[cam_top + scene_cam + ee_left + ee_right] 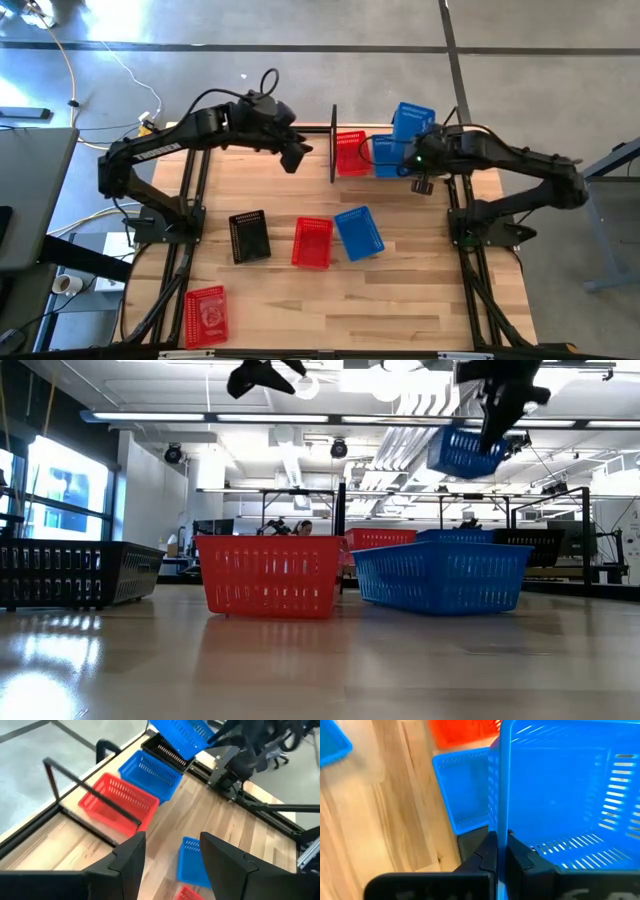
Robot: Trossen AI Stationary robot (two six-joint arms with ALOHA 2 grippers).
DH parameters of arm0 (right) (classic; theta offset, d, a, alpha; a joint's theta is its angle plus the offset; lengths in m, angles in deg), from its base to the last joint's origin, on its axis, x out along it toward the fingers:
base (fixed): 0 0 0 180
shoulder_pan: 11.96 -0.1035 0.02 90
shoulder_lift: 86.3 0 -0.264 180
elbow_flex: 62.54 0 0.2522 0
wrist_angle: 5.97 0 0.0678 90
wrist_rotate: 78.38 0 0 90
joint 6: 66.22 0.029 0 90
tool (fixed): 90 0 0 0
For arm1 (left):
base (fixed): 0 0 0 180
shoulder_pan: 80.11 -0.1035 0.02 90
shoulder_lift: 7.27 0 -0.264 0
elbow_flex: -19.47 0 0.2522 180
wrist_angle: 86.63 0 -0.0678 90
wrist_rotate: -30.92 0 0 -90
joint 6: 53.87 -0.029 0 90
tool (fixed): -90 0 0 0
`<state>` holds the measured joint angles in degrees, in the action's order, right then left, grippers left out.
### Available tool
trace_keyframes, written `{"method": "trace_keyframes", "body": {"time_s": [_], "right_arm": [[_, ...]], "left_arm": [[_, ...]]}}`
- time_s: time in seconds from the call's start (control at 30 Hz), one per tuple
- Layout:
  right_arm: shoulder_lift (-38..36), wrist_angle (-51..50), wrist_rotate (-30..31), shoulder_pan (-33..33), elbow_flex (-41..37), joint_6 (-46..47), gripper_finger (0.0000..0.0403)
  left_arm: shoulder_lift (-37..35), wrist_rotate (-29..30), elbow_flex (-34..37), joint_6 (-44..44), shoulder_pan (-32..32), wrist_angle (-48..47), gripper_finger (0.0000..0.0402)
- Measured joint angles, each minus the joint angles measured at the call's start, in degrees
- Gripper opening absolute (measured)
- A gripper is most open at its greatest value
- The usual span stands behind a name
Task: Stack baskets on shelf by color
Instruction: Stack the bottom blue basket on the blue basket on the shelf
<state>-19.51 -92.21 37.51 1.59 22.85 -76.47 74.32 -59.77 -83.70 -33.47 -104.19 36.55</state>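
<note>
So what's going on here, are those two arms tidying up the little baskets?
Yes, they are sorting baskets by colour onto the shelf at the table's far edge. The right hand is pinching the rim of a blue basket, held up in the air above another blue basket already on the shelf beside a red basket. The left hand hovers open and empty near the shelf. A black basket, two red ones and a blue one wait on the table.

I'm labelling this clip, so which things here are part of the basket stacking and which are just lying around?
Part of the job:
- blue basket held in the shut right claw
- blue basket and red basket on the shelf
- loose baskets: black, red, blue, red

Lying about:
- tape roll
- cables on the floor
</note>
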Motion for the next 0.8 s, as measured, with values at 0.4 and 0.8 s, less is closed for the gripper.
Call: {"method": "trace_keyframes", "body": {"time_s": [0.4, 0.8], "right_arm": [[0.83, 14.54, -7.11, 8.14, -7.14, -12.12, 0.0000], [8.60, 14.20, -7.45, 7.44, -7.16, -13.37, 0.0000]], "left_arm": [[-0.38, 3.08, 0.00, 2.41, -0.02, -0.69, 0.0177], [-0.36, 5.44, 0.00, 3.45, 0.00, -0.46, 0.0177]]}}
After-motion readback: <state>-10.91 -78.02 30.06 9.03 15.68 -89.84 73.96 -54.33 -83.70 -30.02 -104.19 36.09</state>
